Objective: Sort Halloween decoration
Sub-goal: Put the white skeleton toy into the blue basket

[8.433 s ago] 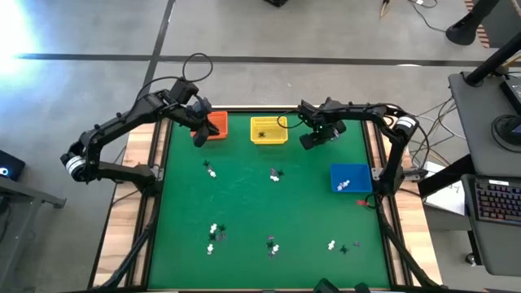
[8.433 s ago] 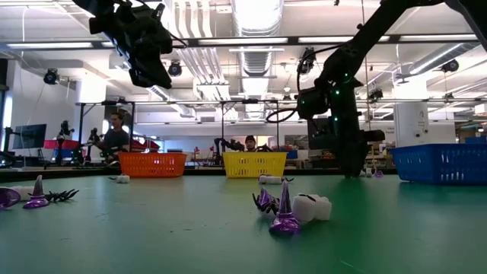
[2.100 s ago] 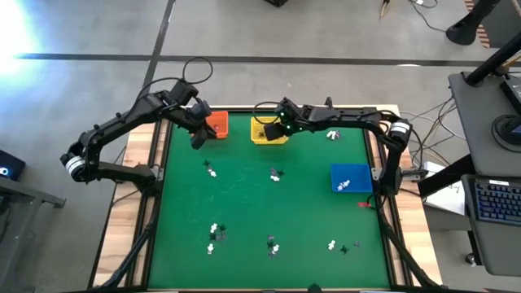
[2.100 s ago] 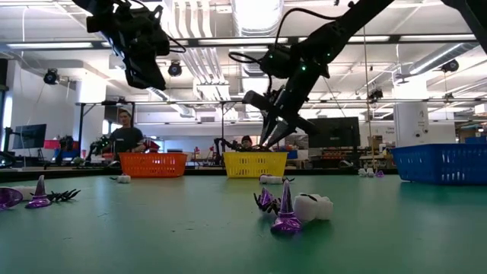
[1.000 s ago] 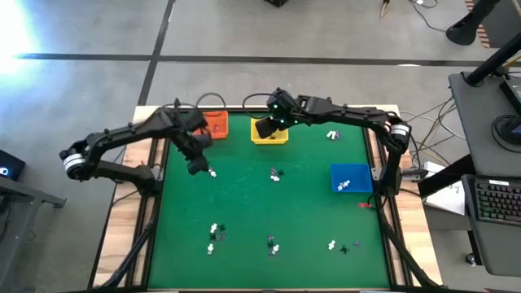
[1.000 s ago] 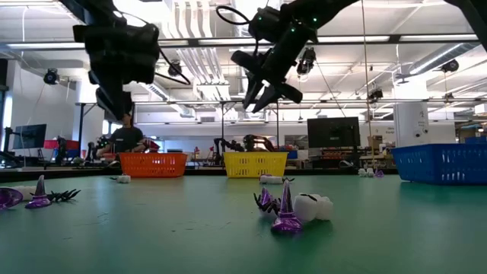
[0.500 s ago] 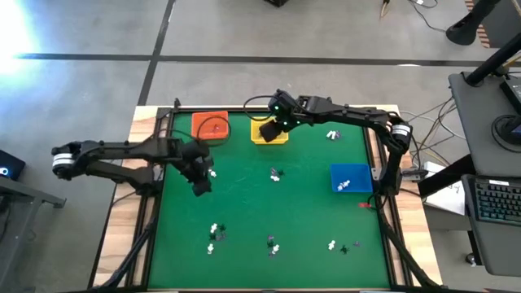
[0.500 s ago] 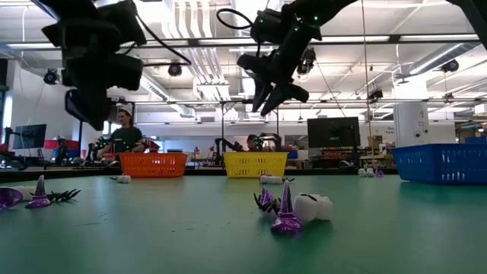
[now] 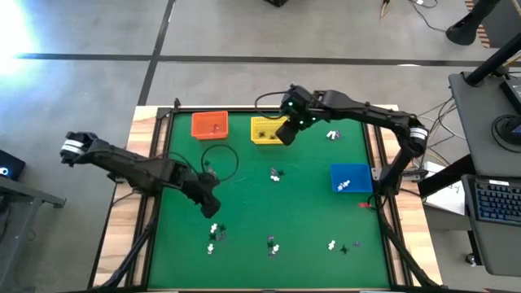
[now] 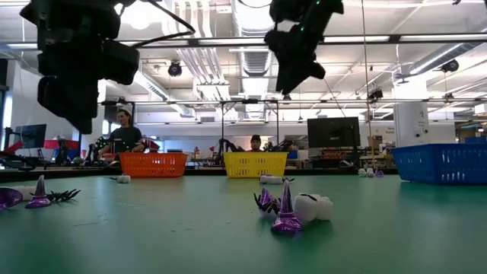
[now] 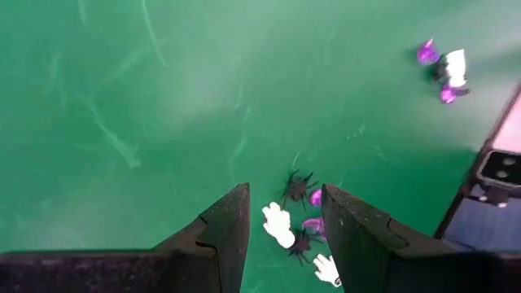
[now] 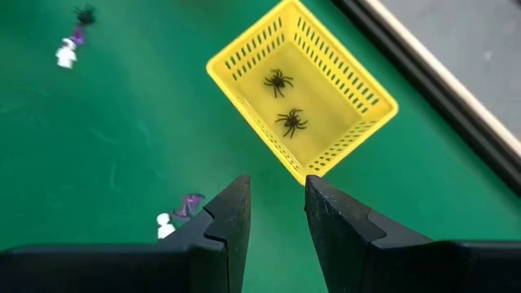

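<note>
The left gripper is held low over the green desk, fingers apart and empty, above a cluster of trinkets. The right gripper is held beside the yellow basket, fingers apart; two black spiders are seen inside it. No writing is legible.

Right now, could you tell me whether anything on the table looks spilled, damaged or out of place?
Nothing stands out. The yellow basket sits upright with two black spiders inside. Trinkets lie loose on the green mat, awaiting sorting. The left gripper and right gripper are both open and empty.
</note>
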Available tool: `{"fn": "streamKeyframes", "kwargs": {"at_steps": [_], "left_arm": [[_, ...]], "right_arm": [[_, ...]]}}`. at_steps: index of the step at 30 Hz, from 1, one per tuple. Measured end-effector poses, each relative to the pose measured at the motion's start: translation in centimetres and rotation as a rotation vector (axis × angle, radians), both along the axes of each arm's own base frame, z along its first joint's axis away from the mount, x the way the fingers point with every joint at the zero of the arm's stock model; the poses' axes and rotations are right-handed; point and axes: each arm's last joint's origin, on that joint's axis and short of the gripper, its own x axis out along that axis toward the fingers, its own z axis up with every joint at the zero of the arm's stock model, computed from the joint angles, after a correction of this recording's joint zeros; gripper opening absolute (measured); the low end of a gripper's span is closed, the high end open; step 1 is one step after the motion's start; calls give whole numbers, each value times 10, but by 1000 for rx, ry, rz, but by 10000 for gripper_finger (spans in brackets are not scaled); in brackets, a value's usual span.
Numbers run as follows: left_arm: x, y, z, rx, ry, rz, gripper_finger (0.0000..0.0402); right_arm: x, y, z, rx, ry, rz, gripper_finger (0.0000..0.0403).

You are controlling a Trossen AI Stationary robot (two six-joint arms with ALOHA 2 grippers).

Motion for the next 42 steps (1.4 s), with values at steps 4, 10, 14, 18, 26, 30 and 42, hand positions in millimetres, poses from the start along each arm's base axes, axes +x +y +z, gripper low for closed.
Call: {"fn": "streamKeyframes", "kwargs": {"at_steps": [4,10,14,18,26,30,42], "left_arm": [[7,-13,-7,-18,64,15,135],[18,-40,-15,-42,141,17,135],[26,-58,-21,-23,181,13,135],[36,-70,-28,17,225,22,135],[44,-77,-38,103,375,68,135],[47,-78,-40,104,385,69,135],[43,-89,-43,62,428,76,135]], "right_arm": [[-9,4,15,-24,-39,10,109],[-21,9,31,-51,-71,27,109],[-27,12,38,-63,-89,31,109],[-32,14,42,-72,-90,43,109],[-38,18,43,-70,-53,69,109],[-40,19,43,-67,-32,81,109],[-43,21,43,-79,-11,113,109]]}}
